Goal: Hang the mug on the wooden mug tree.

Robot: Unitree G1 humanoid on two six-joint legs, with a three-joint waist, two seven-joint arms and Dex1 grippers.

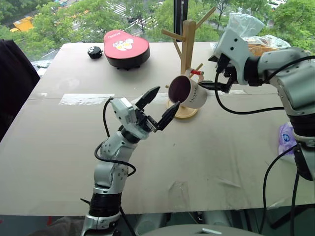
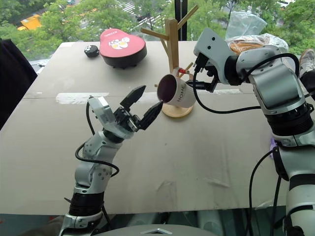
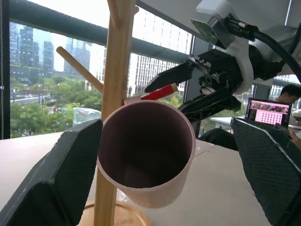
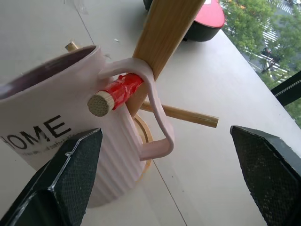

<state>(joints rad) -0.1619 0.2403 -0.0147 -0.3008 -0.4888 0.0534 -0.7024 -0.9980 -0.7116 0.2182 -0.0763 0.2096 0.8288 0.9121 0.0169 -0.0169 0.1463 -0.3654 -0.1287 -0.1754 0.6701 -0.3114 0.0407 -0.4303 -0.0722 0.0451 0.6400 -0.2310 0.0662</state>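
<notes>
The cream-white mug (image 1: 191,92) with a dark interior hangs tilted by its handle (image 4: 157,117) on the red-banded peg (image 4: 120,89) of the wooden mug tree (image 1: 187,44). My right gripper (image 1: 209,73) stands open just right of the mug, its fingers on either side of the handle and peg without touching them. Low on the mug's left, my left gripper (image 1: 168,96) is open with its fingertips close to the mug's mouth (image 3: 146,150). "HOME" is lettered on the mug's side.
A red heart-shaped box (image 1: 126,47) and a small black object (image 1: 94,51) sit at the table's far left. A clear bag of bread (image 1: 251,37) lies at the far right. A purple-patterned bag (image 1: 286,137) rests by the right edge.
</notes>
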